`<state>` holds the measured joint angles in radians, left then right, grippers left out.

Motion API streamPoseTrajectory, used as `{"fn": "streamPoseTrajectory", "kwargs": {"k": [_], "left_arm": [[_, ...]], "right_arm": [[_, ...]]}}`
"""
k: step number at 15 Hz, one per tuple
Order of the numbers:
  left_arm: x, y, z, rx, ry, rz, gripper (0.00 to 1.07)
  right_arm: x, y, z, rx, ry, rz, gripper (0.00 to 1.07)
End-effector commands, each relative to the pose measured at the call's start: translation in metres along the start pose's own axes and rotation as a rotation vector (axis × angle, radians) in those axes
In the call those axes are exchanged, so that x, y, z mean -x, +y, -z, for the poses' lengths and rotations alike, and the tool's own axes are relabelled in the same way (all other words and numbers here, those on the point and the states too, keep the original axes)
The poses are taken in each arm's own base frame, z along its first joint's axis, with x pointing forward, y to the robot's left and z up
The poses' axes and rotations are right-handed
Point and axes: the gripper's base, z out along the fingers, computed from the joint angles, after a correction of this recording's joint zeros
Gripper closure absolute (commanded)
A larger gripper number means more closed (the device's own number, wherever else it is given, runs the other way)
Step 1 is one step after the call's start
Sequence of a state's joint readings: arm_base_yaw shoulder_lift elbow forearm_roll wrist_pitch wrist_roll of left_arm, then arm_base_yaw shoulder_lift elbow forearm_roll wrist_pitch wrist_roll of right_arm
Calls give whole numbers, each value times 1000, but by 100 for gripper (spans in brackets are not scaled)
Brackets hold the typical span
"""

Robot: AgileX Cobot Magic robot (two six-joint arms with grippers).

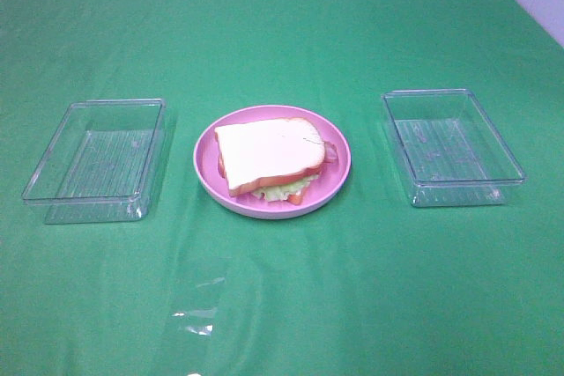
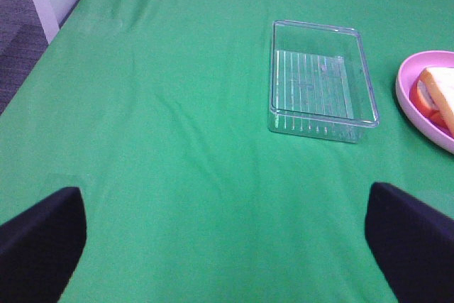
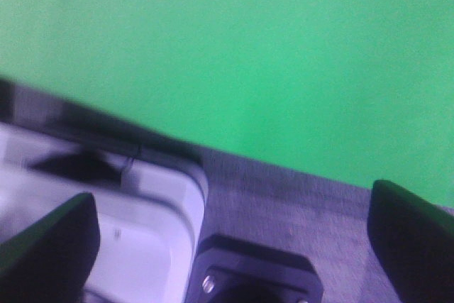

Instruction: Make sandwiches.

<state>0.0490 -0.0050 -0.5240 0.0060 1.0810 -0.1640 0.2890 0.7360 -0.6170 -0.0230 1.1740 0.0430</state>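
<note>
Covered all over by a green cloth [image 1: 282, 305], slightly creased, with a small shiny patch near the front edge (some clear film, perhaps). At the middle, a round pink plate [image 1: 210, 175], low-rimmed. To its left, well apart, a clear plastic tray [image 1: 53, 184], rectangular, ribbed on the bottom, nothing inside. To the right of the plate, likewise well apart, a second clear tray [image 1: 511, 173] of the same kind, also bare inside. Beyond the table's edge, grey floor [image 3: 298, 204] and a blurred white casing [image 3: 142, 246] beside a black bolted bracket [image 3: 255, 274].
</note>
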Motion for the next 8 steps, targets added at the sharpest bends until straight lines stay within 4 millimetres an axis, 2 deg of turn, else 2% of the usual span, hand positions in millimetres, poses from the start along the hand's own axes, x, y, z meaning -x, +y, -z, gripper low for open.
{"fn": "streamPoseTrajectory", "kwargs": {"k": [1,4,7,8], "left_arm": [[-1,0,2,2,-16,3,7],[-1,0,2,2,-16,3,7],[-1,0,2,2,-16,3,7],[-1,0,2,2,-16,3,7]], "right_arm": [[-28,-15,11,-89,-192,-146,9],[-57,-15,26,-150,-411,-214,9],[-90,-8,19,-179,-551,-259,9],[-95,-7,16,-184,-571,-268,9]]}}
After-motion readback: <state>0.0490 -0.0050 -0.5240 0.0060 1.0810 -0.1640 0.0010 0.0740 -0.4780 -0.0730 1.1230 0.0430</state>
